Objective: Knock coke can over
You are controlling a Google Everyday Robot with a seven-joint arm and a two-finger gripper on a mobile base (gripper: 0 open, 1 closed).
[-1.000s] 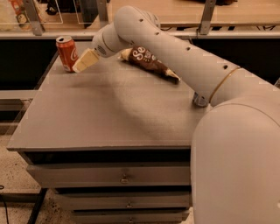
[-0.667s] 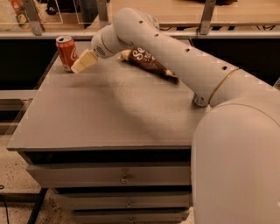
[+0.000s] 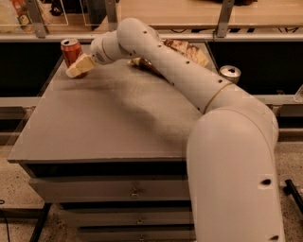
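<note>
The coke can (image 3: 71,51) is a small red can with a silver top. It stands upright near the far left corner of the grey cabinet top (image 3: 109,123). My gripper (image 3: 76,69) reaches across the top from the right and sits low, right against the can's front right side. Its cream fingers (image 3: 81,65) cover the can's lower part.
A brown snack bag (image 3: 184,51) lies at the far side of the cabinet top, partly behind my arm. A silver can (image 3: 230,73) stands on the cabinet top, near its right edge. A rail and shelf (image 3: 199,14) run behind the cabinet.
My gripper has stayed beside the can; the can still stands upright. The gripper has moved a little closer to it.
</note>
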